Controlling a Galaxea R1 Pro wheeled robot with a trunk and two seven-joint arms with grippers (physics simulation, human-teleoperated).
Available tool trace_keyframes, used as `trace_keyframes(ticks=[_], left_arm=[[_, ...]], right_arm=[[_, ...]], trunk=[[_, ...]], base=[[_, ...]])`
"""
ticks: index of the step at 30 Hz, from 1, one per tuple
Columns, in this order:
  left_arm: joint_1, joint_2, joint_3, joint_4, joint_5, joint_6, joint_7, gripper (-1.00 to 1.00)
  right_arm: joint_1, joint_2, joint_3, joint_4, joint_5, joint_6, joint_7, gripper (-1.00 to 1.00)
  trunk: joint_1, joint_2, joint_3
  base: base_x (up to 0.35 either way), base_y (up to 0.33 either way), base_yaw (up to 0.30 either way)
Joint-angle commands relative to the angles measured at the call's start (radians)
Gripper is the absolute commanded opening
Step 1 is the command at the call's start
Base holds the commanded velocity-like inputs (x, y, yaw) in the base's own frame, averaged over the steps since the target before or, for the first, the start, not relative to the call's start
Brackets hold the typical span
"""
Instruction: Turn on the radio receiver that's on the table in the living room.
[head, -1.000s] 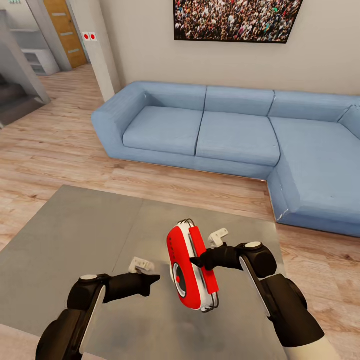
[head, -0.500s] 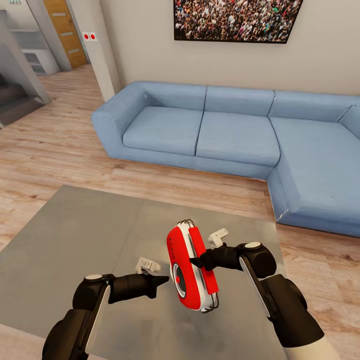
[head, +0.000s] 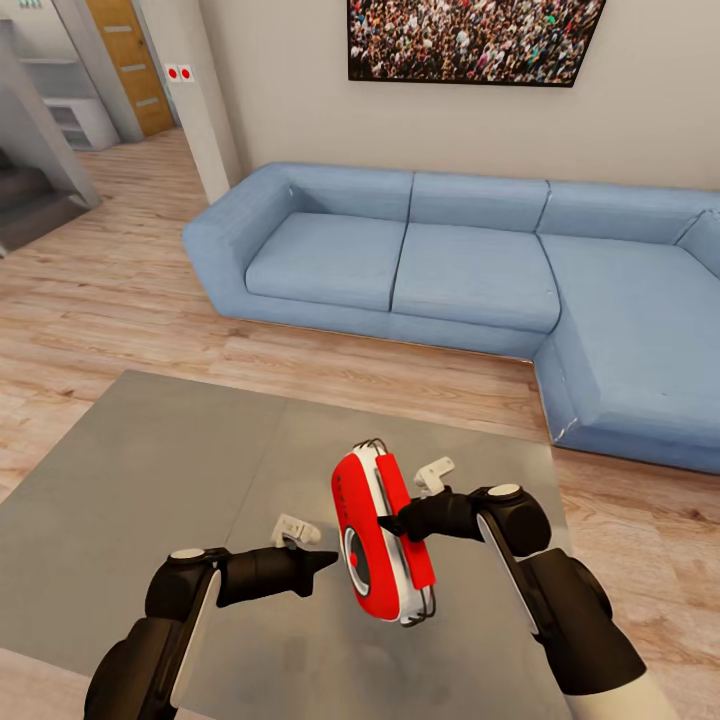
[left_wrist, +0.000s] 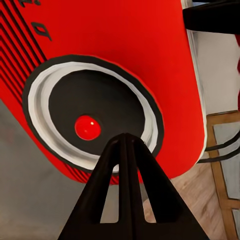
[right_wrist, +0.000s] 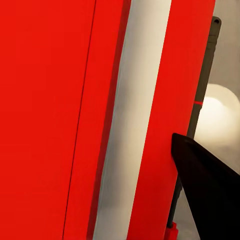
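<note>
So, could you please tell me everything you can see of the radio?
The radio is a flat, rounded red gadget with white edge trim and thin dark wire loops at its ends. Its face carries a round black dial ringed in white, with a red light at the centre. It stands tilted on edge above the grey table, gripped by the right gripper; the shut left gripper points at the dial.

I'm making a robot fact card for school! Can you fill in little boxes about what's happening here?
Place: living room, blue sofa, wood floor
Radio: red radio receiver, held up on edge above the grey table
Right pincer: gripping the radio's side
Left pincer: shut, tips together, pointing at the round dial
Dial light: red
Touching the dial: cannot tell
</note>
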Motion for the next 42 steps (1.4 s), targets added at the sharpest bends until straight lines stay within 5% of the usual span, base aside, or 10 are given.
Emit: trace_keyframes(ticks=[1, 28, 42], left_arm=[[0.0, 0.0, 0.0, 0.0, 0.0, 0.0, 0.0, -1.0], [-0.005, -0.025, -0.003, 0.008, -0.004, -0.003, 0.005, -1.0], [-0.005, -0.026, -0.003, 0.017, -0.089, -0.005, 0.019, -1.0]], right_arm=[[0.0, 0.0, 0.001, 0.001, -0.011, 0.002, 0.0, -1.0], [0.0, -0.004, 0.005, 0.001, -0.01, 0.002, 0.003, -1.0], [0.0, -0.008, 0.006, 0.001, -0.01, 0.002, 0.003, -1.0]], trunk=[[0.0, 0.0, 0.0], [0.0, 0.0, 0.0], [0.0, 0.0, 0.0]], base=[[0.0, 0.0, 0.0], [0.0, 0.0, 0.0], [0.0, 0.0, 0.0]])
